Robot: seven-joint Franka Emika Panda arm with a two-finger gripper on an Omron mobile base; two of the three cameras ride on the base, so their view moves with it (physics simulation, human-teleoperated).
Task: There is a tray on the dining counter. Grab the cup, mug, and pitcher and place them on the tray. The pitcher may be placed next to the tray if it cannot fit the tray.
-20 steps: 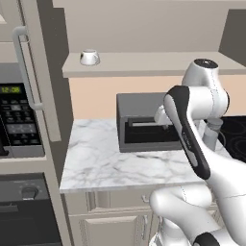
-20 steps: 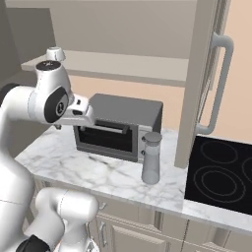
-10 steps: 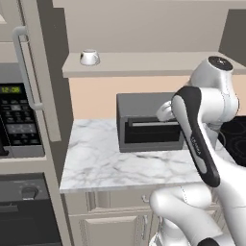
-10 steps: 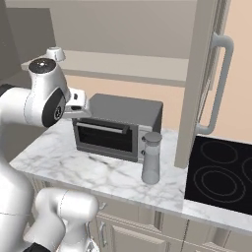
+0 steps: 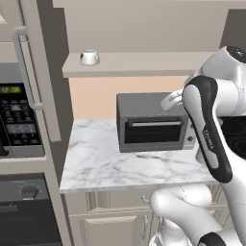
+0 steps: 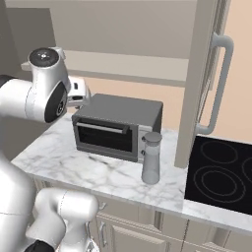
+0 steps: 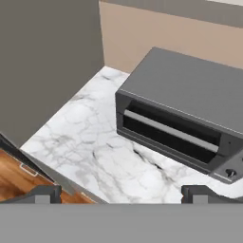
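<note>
End effector (image 7: 121,192) open, well left of pitcher (image 6: 151,158).

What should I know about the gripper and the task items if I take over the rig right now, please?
Gripper: open, empty, above the marble counter facing the toaster oven.
Pitcher: upright on that counter, right of the toaster oven, near the stovetop.
Mug: on the upper ledge behind.
Done: nothing grasped.
Left: pick up the pitcher and mug, find the cup and tray.
</note>
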